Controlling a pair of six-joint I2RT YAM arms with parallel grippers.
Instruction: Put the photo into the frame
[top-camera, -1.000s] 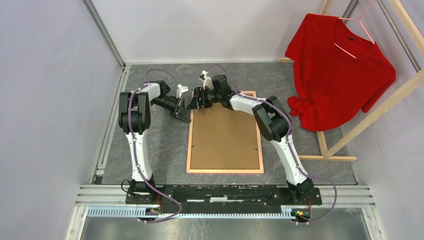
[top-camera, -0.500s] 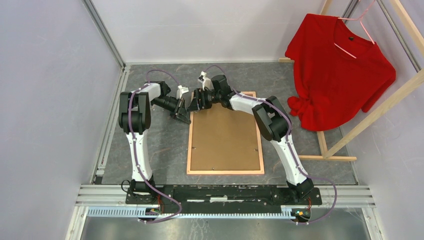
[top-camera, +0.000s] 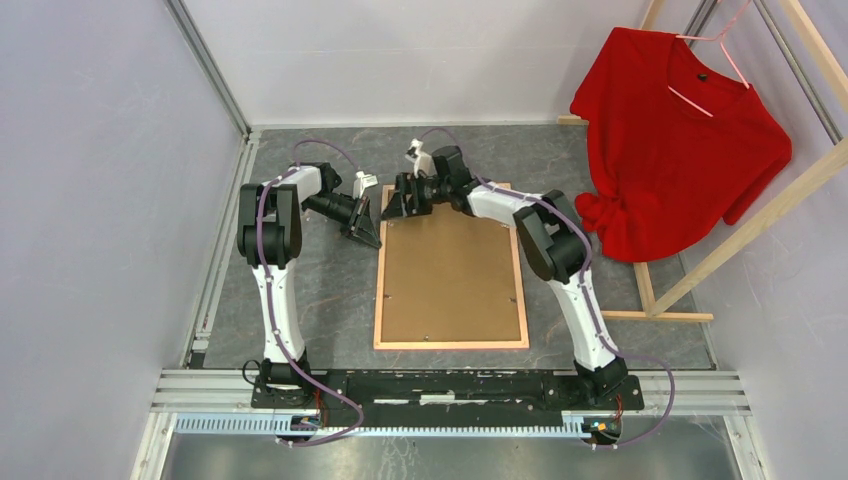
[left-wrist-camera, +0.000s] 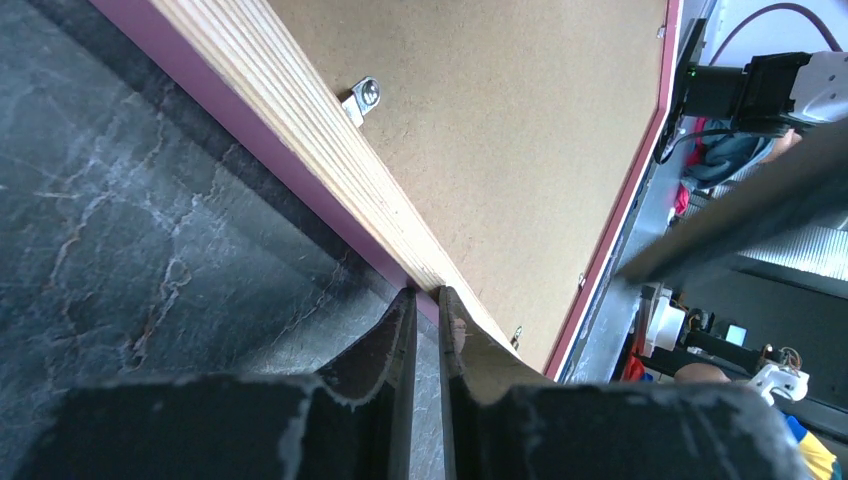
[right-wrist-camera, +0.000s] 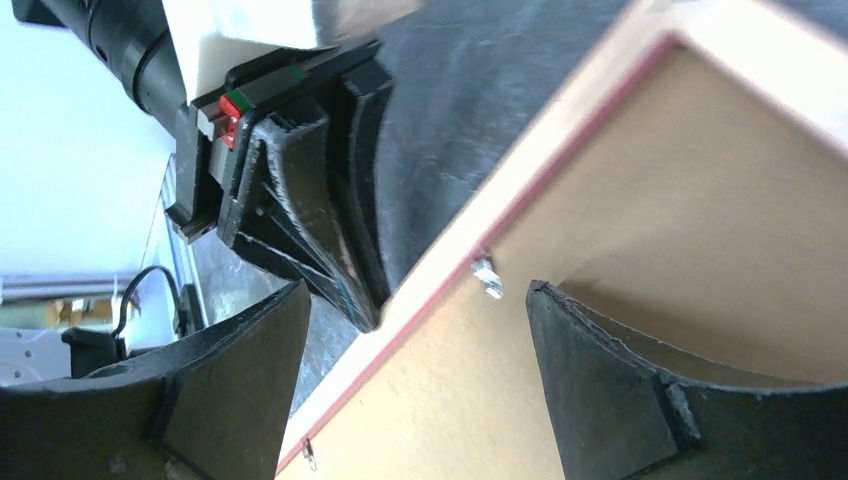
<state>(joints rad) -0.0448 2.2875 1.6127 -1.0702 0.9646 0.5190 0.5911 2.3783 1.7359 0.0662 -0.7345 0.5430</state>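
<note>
The frame (top-camera: 450, 270) lies face down on the dark table, its brown hardboard backing up and its light wood rim around it. My left gripper (top-camera: 368, 235) is shut, and its tips (left-wrist-camera: 427, 292) touch the frame's pink outer edge (left-wrist-camera: 300, 140) near the far left corner. My right gripper (top-camera: 393, 205) is open and hovers over that corner. Its fingers (right-wrist-camera: 250, 350) straddle the left rim and a small metal clip (right-wrist-camera: 487, 277). The photo is not in view.
A red shirt (top-camera: 680, 130) hangs on a wooden clothes rack, whose base (top-camera: 650, 300) lies just right of the frame. An enclosure wall and metal rail (top-camera: 215, 270) run along the left. The arm bases' rail (top-camera: 450, 385) runs along the near edge.
My right wrist has shifted slightly right and away from the left gripper, staying over the frame's far left corner. The left arm and the frame have barely moved.
</note>
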